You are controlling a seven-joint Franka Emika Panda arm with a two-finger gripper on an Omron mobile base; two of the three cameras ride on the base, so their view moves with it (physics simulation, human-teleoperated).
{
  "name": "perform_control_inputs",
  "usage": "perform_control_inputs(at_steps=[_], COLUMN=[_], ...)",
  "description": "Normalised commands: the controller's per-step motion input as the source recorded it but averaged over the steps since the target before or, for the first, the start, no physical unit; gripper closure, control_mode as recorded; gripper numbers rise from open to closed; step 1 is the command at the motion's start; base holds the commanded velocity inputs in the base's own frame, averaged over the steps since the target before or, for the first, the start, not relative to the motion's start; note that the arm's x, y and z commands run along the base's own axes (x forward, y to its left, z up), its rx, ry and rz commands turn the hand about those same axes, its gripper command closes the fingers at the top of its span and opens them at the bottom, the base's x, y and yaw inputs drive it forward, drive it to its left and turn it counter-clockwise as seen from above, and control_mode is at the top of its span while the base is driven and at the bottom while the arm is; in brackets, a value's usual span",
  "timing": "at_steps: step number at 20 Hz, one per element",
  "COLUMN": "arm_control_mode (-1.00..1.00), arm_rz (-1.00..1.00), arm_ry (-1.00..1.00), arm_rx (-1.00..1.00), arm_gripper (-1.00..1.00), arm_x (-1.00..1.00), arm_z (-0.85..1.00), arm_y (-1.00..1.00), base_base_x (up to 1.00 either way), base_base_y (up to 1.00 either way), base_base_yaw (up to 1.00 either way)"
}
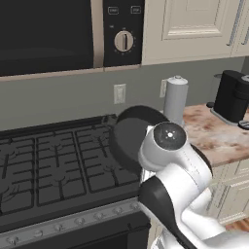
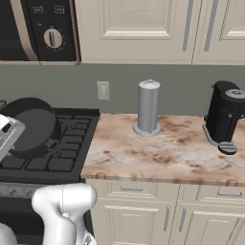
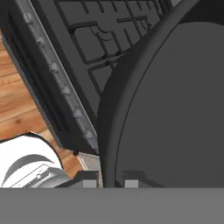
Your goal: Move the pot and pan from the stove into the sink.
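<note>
The pot (image 1: 127, 138) (image 2: 33, 125) (image 3: 175, 109), round and dark grey with straight sides, hangs tilted on its side above the right part of the stove (image 1: 53, 165) (image 2: 67, 155) (image 3: 87, 35). My gripper (image 3: 110, 183) (image 2: 6, 134) is shut on the pot's rim, one fingertip on each side of the wall. In the right base view a small loop handle (image 2: 51, 143) shows at the pot's lower edge. In the left base view my own arm hides the hand. The grates in sight carry nothing. The pan and the sink are out of view.
Right of the stove runs a marbled counter (image 2: 167, 148) with a grey paper towel roll (image 1: 175, 99) (image 2: 148, 107) and a black coffee machine (image 1: 233, 97) (image 2: 225, 115). A microwave (image 1: 48, 34) hangs above the stove. Wooden floor (image 3: 17, 100) lies below the knob row (image 3: 57, 83).
</note>
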Motion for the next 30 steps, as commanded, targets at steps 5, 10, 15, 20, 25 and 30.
perform_control_inputs(at_steps=[5,10,15,20,25,30], arm_control_mode=[-1.0,-1.0,-1.0,-1.0,-1.0,-1.0], arm_rz=[0.1,0.14,0.08,0.0,0.0,0.0], arm_ry=[-0.18,-0.27,-0.23,-0.01,0.0,0.0], arm_rx=[0.08,0.11,0.12,0.0,0.0,0.0], arm_gripper=[1.0,1.0,1.0,1.0,1.0,1.0], arm_x=[-0.88,-0.67,-0.4,-0.01,0.0,0.0], arm_z=[0.0,0.0,0.03,0.0,0.0,0.0], arm_y=[-0.25,-0.19,-0.07,0.0,0.0,0.0], base_base_x=[0.0,0.0,0.0,0.0,0.0,0.0], base_base_y=[0.0,0.0,0.0,0.0,0.0,0.0], base_base_yaw=[0.0,0.0,0.0,0.0,0.0,0.0])
